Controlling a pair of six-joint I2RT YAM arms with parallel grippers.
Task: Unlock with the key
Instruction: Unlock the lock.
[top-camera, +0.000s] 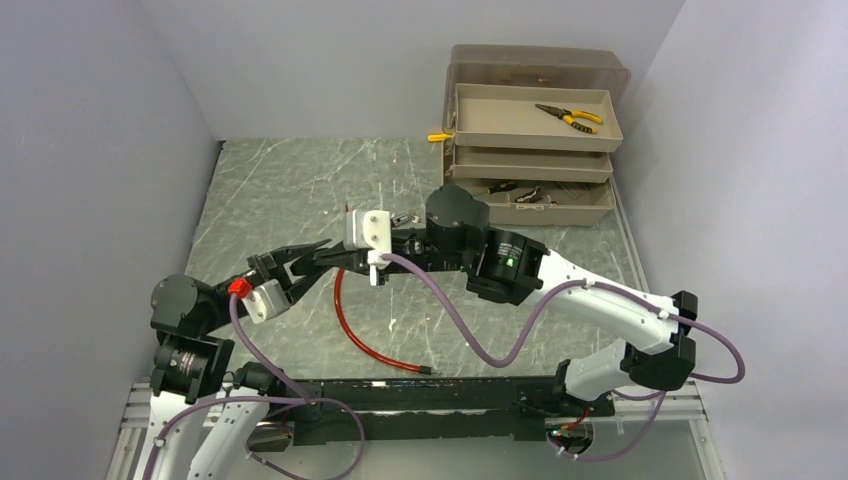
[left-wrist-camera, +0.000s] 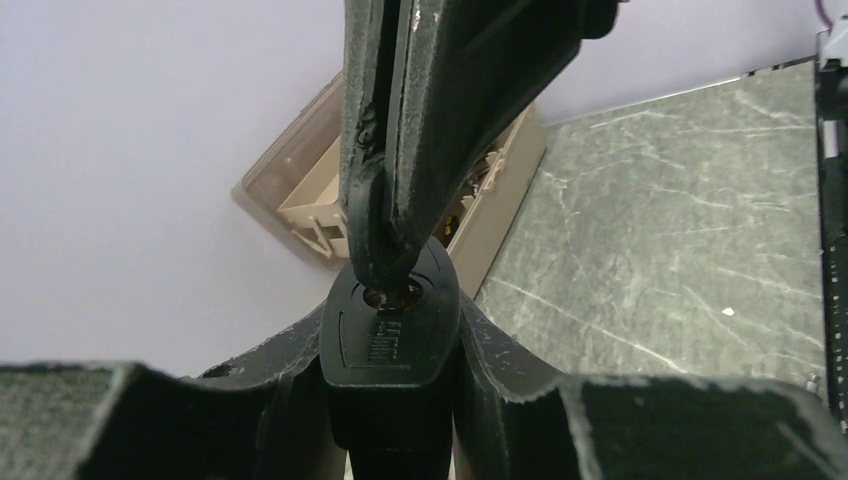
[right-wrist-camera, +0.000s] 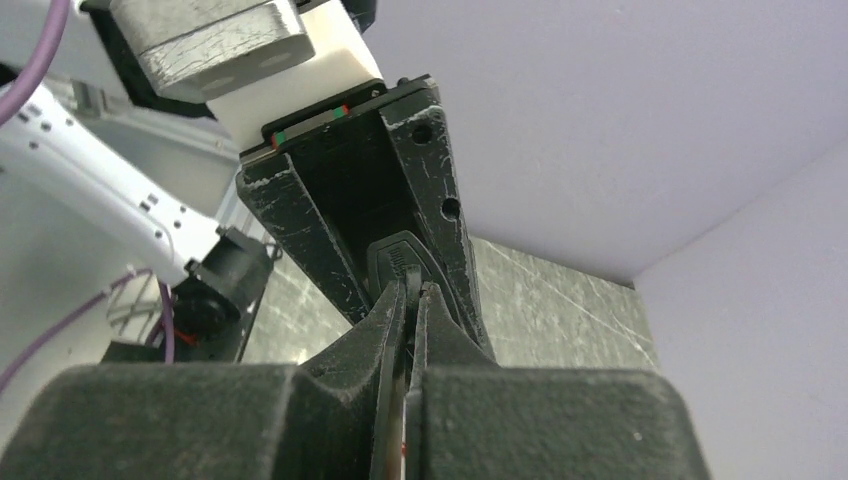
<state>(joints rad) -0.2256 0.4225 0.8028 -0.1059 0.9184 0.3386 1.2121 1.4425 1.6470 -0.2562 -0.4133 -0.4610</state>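
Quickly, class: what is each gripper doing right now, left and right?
Left gripper: closed on the black lock body.
Right gripper: closed, pinching the key.

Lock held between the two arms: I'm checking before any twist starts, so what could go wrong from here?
1. The right gripper is shut with its tips at the keyhole of the lock, and the key cannot be made out. So thin a hold may slip in a twist.
2. The left gripper holds the lock in mid-air by its lower part, so the lock might rotate in the jaws instead.
3. The red cable lies on the table, clear of both grippers.
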